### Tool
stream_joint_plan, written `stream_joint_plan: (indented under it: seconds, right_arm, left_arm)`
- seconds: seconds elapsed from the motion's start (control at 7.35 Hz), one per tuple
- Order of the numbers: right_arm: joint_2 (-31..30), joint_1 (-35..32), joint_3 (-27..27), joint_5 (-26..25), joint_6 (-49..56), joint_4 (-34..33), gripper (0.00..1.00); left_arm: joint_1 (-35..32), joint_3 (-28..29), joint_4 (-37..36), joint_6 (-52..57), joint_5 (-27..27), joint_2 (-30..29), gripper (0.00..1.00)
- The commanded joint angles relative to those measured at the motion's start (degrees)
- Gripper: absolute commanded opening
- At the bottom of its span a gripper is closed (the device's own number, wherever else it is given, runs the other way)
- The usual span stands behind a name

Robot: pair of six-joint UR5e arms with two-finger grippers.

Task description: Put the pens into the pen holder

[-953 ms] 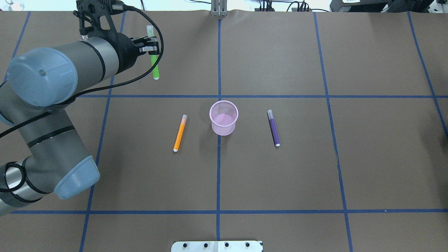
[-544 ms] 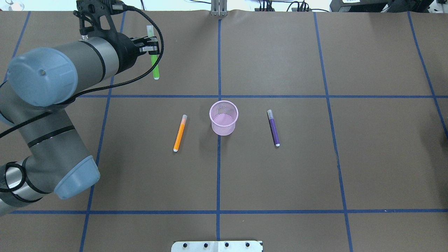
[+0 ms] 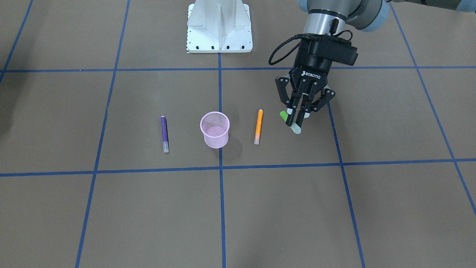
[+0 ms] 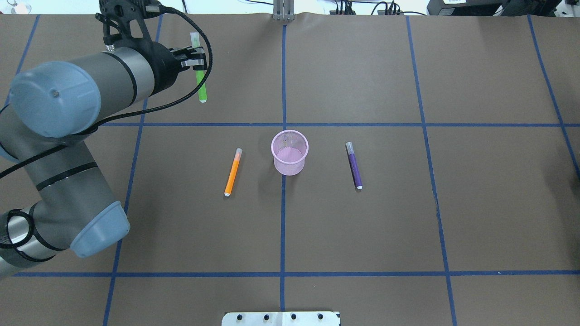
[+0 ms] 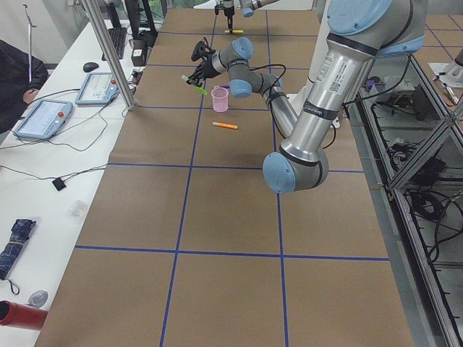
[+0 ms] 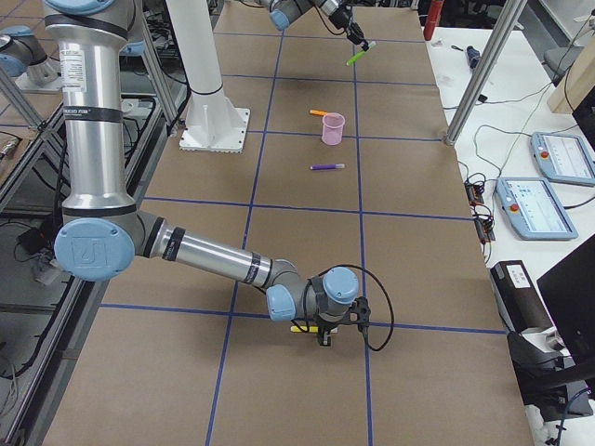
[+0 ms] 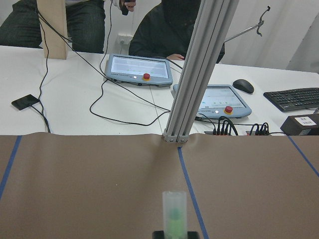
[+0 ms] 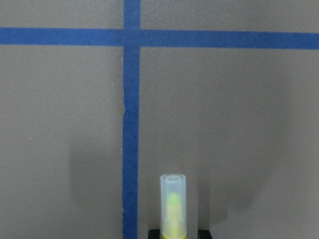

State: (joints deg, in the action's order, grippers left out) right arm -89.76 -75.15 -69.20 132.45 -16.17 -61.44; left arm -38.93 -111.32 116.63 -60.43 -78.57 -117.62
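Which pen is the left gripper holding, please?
The green pen, clamped in the left gripper; the orange pen and purple pen lie flat on the table.

Your table (image 4: 498, 203) is covered with brown paper, crossed by blue tape lines (image 4: 282, 226). Beside it you have a white desk (image 5: 51, 246) with two tablets (image 7: 140, 69) (each with a red button), a keyboard (image 7: 294, 98), a mouse (image 7: 243, 85) and an aluminium post (image 7: 192, 69). Cables (image 7: 99, 89) lie across it.

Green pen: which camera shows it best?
Overhead exterior: the green pen shows nearly full length, held in the left gripper. Front-facing foreshortens it; side views make it tiny; the left wrist sees mostly its cap.
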Motion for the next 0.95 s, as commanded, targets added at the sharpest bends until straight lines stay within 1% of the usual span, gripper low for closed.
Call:
stream_joint_plan:
  seconds: [0.0,0.14,0.27,0.54,0.82]
  right_arm:
    - [-0.06,0.0,0.12,-0.09,0.09,0.01,0.24]
    - [-0.06,0.0,0.12,-0.09,0.18,0.1,0.07]
    - [-0.06,0.0,-0.05,-0.09,0.52,0.27,0.0]
    - [0.11,-0.09,-3.72,0.0,0.01,0.36,0.0]
    - [0.29,-0.44,-10.83,-0.09,-2.0,0.71,0.0]
  left_arm:
    - [0.0,0.05,0.0,-0.04,0.0,0.02,0.0]
    - [0.0,0.05,0.0,-0.04,0.0,0.02,0.0]
    - [0.0,-0.04,0.0,0.14,0.0,-0.06,0.0]
    - [0.0,0.13,0.09,0.4,0.0,-0.24,0.0]
    - [1.13,0.22,0.26,0.49,0.0,-1.46,0.0]
